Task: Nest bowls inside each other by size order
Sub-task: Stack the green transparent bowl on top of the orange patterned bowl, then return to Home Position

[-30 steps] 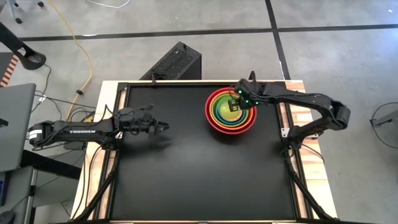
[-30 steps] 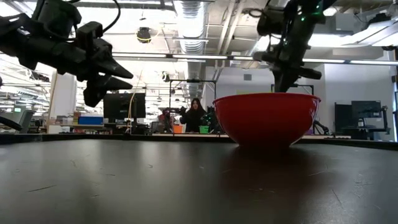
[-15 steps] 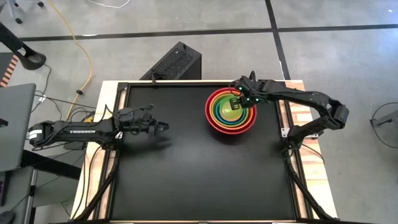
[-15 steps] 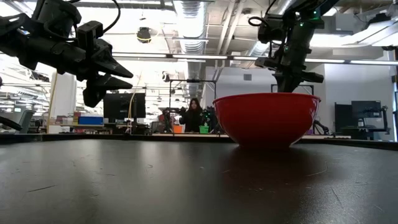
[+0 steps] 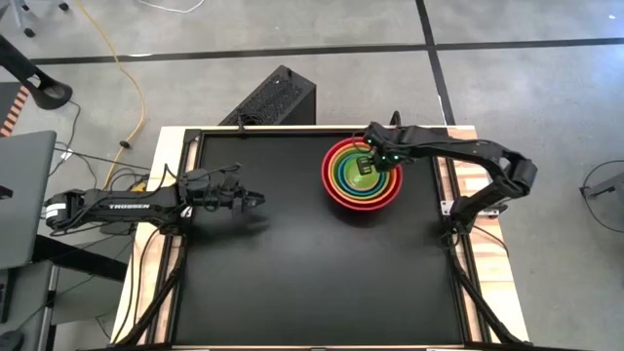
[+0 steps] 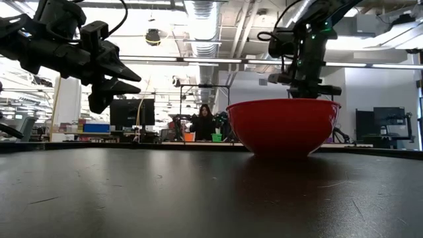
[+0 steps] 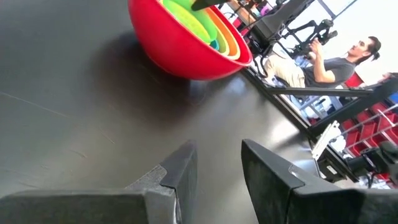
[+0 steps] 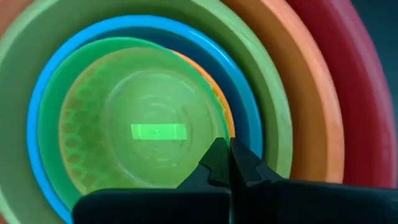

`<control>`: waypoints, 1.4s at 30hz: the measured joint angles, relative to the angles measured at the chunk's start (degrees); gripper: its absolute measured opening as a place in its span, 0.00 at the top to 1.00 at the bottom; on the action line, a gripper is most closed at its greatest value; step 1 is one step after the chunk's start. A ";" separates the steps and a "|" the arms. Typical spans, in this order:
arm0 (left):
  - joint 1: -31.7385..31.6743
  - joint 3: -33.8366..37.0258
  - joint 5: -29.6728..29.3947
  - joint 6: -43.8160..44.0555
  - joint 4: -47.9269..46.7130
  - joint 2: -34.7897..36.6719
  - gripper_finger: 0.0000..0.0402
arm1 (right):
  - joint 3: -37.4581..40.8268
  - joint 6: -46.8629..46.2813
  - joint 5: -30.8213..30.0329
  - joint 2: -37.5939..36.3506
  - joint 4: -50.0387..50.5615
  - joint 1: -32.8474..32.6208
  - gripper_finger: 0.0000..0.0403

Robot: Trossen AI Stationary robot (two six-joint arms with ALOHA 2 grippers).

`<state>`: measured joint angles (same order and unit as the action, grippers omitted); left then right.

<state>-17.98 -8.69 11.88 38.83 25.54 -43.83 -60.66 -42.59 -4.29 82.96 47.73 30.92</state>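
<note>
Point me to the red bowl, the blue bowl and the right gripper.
red bowl (image 6: 284, 125): low view, middle of its outer wall.
blue bowl (image 8: 249, 124): right wrist view, its rim.
right gripper (image 8: 225, 163): right wrist view, where the shut fingertips meet over the innermost bowl.

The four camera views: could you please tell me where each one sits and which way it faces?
High view: overhead, straight down on the table; shows both arms and the nested bowls.
Low view: table height, level across into the room; shows the left gripper and the red bowl.
Left wrist view: on the left arm, past its open fingers toward the red bowl.
Right wrist view: on the right arm, looking down into the bowls past its shut fingers.
All share the bowls.
</note>
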 joint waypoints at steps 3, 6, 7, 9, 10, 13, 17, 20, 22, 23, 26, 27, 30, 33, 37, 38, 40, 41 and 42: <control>0.00 0.00 0.89 0.38 0.06 0.00 0.72 | 0.00 0.02 -0.10 0.81 -0.20 -0.21 0.99; 0.00 0.00 1.41 0.94 1.00 0.00 0.72 | 0.00 0.03 -0.54 0.68 -0.24 -0.61 0.93; 0.00 0.00 1.42 0.96 1.67 0.00 0.72 | 0.00 0.04 -0.66 0.42 -0.24 -0.61 0.91; 0.00 0.00 1.40 0.98 2.48 0.02 0.72 | 0.00 0.06 -1.20 -0.10 -0.21 -0.63 0.86; 0.00 0.00 1.40 0.98 2.71 0.02 0.72 | 0.00 0.07 -1.20 -0.49 -0.20 -0.63 0.83; 0.00 0.00 1.43 1.02 2.69 0.02 0.72 | 0.00 0.07 -1.20 -1.76 -0.06 -0.44 0.75; 0.00 0.00 2.38 1.40 2.83 0.01 0.72 | -0.02 -0.06 -0.15 -4.46 1.25 -0.22 0.65; 0.00 0.00 3.70 3.02 6.01 0.00 0.72 | -1.16 -0.24 1.33 -7.36 4.26 -0.89 0.60; 0.00 0.00 5.00 4.01 9.85 0.02 0.72 | -1.70 -0.23 2.66 -10.03 5.19 -2.64 0.59; 0.00 0.00 5.52 4.58 11.77 0.01 0.72 | -1.88 -0.28 3.25 -11.59 5.11 -3.95 0.59; 0.00 0.00 5.88 6.15 17.67 0.02 0.72 | -1.97 -0.21 4.44 -16.44 2.65 -9.46 0.59; 0.00 0.00 5.87 6.78 19.43 0.02 0.72 | -1.97 0.45 4.45 -18.04 1.70 -11.83 0.59; 0.00 0.00 5.93 8.33 23.76 0.01 0.72 | -1.97 2.88 3.56 -22.66 -2.24 -20.97 0.61; 0.00 0.00 7.57 9.03 27.81 0.02 0.72 | -0.65 5.30 -1.71 -26.39 -8.43 -31.93 0.64; 0.32 0.00 8.61 8.88 31.62 0.70 0.75 | 5.76 10.13 -11.38 -29.78 -21.50 -44.84 0.70; 0.48 0.00 8.45 8.41 31.75 1.08 0.78 | 8.24 11.20 -13.76 -30.53 -25.55 -47.23 0.72; 0.82 0.00 8.45 7.88 31.11 2.20 0.84 | 13.30 12.43 -16.43 -31.74 -33.38 -49.93 0.77; 1.02 0.00 8.46 7.78 30.47 2.91 0.87 | 15.88 12.64 -16.65 -32.12 -37.61 -50.41 0.80; 1.24 0.00 8.56 7.30 29.70 3.65 0.91 | 18.45 12.76 -16.66 -32.42 -41.55 -50.51 0.82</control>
<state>-16.74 -8.69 20.44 46.13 55.24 -40.19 -42.22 -29.83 -20.95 50.53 6.18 -19.59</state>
